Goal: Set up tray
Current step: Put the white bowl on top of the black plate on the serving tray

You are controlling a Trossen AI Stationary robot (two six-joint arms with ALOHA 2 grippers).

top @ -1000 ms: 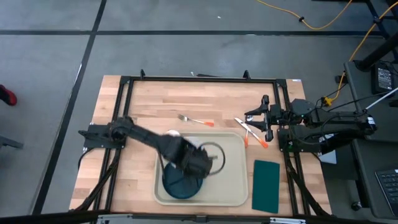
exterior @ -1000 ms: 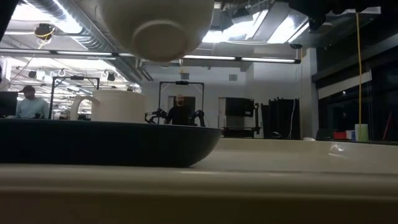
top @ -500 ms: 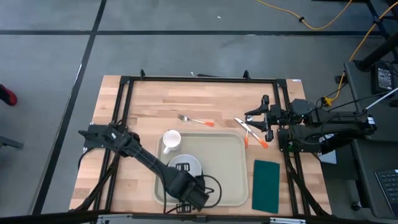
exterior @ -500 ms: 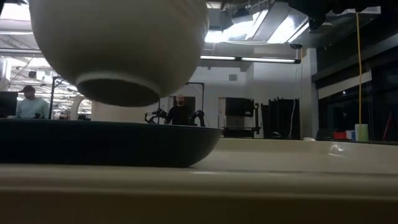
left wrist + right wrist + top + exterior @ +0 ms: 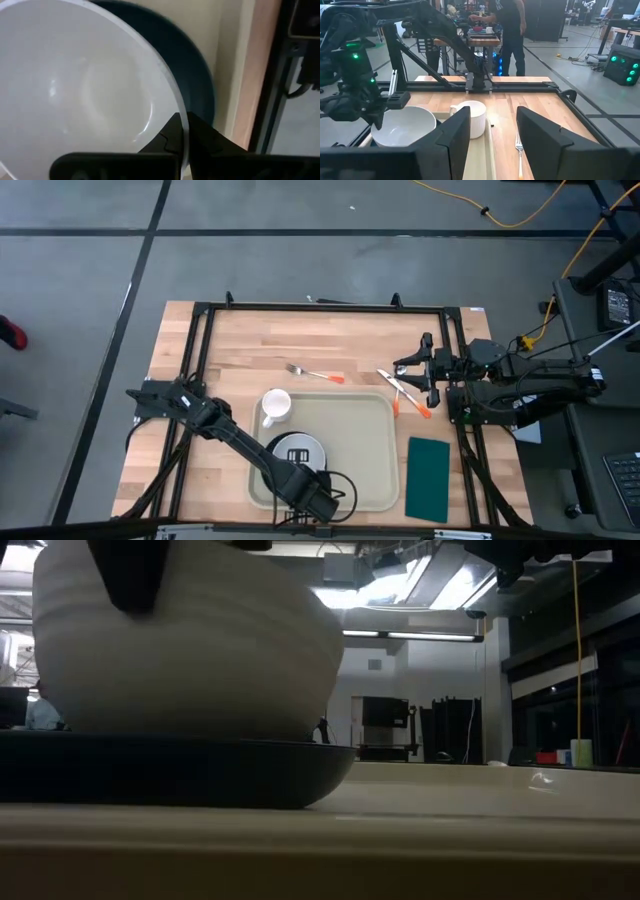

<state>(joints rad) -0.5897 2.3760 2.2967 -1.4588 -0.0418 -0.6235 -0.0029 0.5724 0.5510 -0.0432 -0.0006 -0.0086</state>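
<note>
Looking down from the high view, we find the large cream rectangular plastic tray point(image 5: 370, 442) lying on the wooden table point(image 5: 250, 340) against its near edge, roughly midway between the two side edges. A round dark teal plate point(image 5: 197, 85) sits in the tray's left half, and a white ceramic bowl point(image 5: 297, 452) rests on that plate. The left tool point(image 5: 182, 131) is pinched shut on the bowl's rim at the tray's near edge, one finger inside the bowl and one outside. A white ceramic mug point(image 5: 275, 405) stands in the tray's far-left corner. A dark green rectangular napkin point(image 5: 429, 477) lies flat on the table just beside the tray's right edge. A metal fork with an orange handle point(image 5: 313, 372) lies on the table beyond the tray's far edge; two more orange-handled utensils point(image 5: 405, 390) lie near the tray's far-right corner. The right tool point(image 5: 425, 370) waits by the table's right edge, fingers partly apart, holding nothing.
</note>
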